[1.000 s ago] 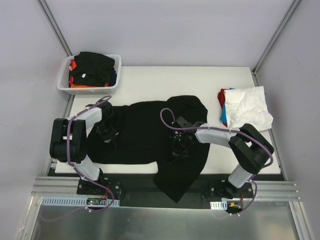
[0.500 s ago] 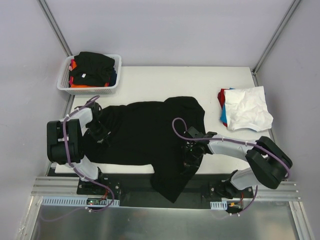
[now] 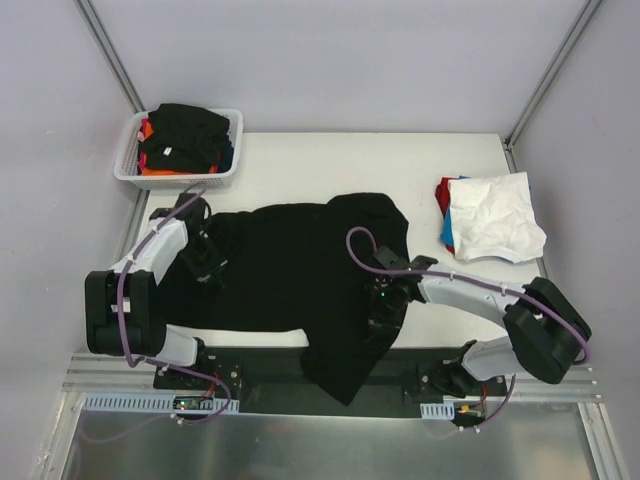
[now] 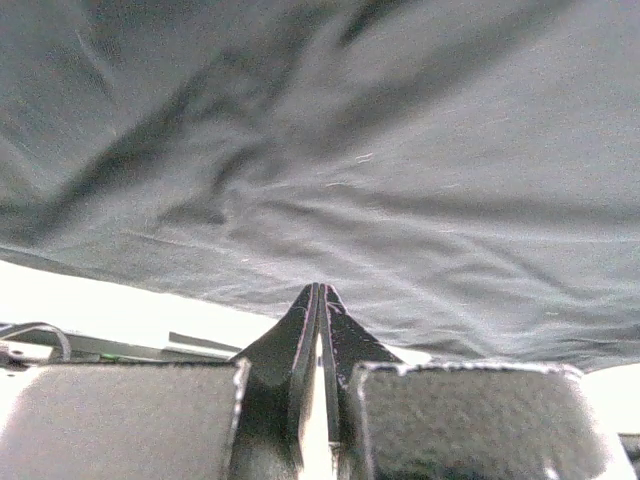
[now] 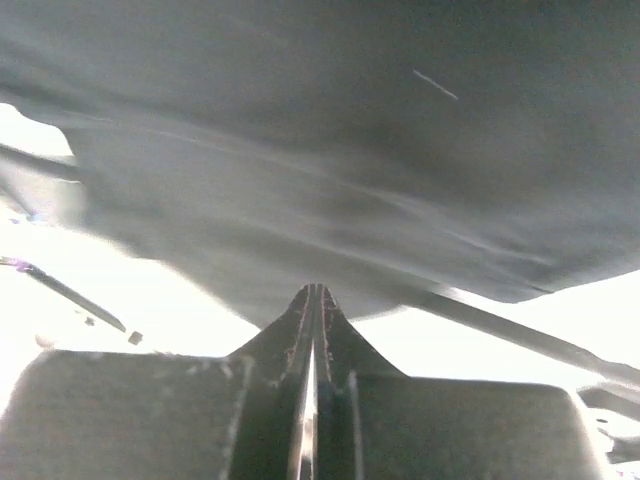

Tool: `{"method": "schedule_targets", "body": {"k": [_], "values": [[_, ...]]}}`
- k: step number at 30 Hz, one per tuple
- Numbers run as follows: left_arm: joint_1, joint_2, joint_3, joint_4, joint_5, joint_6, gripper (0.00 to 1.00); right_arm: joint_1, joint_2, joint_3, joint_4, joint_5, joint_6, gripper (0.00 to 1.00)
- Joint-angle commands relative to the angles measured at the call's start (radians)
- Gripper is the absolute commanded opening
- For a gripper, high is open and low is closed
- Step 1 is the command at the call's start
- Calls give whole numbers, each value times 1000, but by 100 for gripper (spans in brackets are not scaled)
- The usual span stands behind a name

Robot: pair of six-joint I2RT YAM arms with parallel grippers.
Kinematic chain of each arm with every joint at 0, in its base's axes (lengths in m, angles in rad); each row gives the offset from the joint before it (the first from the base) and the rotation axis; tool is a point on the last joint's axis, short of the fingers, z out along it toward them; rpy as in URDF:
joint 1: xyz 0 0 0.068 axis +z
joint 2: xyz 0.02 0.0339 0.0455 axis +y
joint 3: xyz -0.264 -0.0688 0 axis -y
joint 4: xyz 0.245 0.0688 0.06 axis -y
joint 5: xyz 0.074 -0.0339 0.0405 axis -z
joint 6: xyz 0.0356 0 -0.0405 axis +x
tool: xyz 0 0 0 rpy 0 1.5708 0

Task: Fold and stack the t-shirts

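Top, change: vs a sec ago, L end effector (image 3: pixel 205 265) has gone further left and R end effector (image 3: pixel 385 310) has gone right and nearer the bases. Black shirt (image 3: pixel 290 270) has shifted a little left betw. them.
Top, meaning: prob. the spread/flatten step before the 1st fold. Not flat yet: right part is doubled over itself and a flap hangs off the near edge of the worktop (image 3: pixel 330 165).
Top, shirt pos: mid worktop, betw. the two arms, both end effectors on it.
Top, basket (image 3: pixel 128 172): far-left corner. Holds basket shirts (image 3: pixel 185 130), unfolded; black on top, w/ orange, red and blue showing beneath.
Top, pile: far right of worktop, white shirt (image 3: pixel 495 215) on top and rumpled, red/blue edges (image 3: pixel 443 205) under it. Well apart from black shirt.
L wrist, end effector (image 4: pixel 320 300): fingers pressed together, tips at the hem of black shirt (image 4: pixel 330 150), seem to pinch it. Cloth runs away w/ slanting creases.
R wrist, end effector (image 5: pixel 315 300): also closed tight, tips at the edge of black shirt (image 5: pixel 350 150), prob. gripping. View is blurred and bright below the cloth.
Progress: partway, I'd say. Some shirts are piled, one is in hand, and several are left in the basket.
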Motion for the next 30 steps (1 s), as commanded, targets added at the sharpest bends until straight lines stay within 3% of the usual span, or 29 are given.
{"method": "schedule_targets", "body": {"k": [1,5,10,14,18,23,30], "values": [[-2,-18,136,-69,-42,19,0,-3,71,252,-77,75,-83,1],[1,83,145,-72,-72,36,0,-6,207,300,-67,69,-102,1],[1,191,197,-73,-18,39,0,-13,270,206,172,11,-39,1],[2,239,264,-72,-15,69,0,-26,344,238,254,5,-106,1],[1,233,314,-70,-33,99,0,-82,313,252,330,75,-226,1],[2,204,288,-75,-27,100,0,-217,275,223,343,-3,-322,1],[1,202,223,-63,-18,82,0,-326,201,67,322,-64,-304,1]]}}
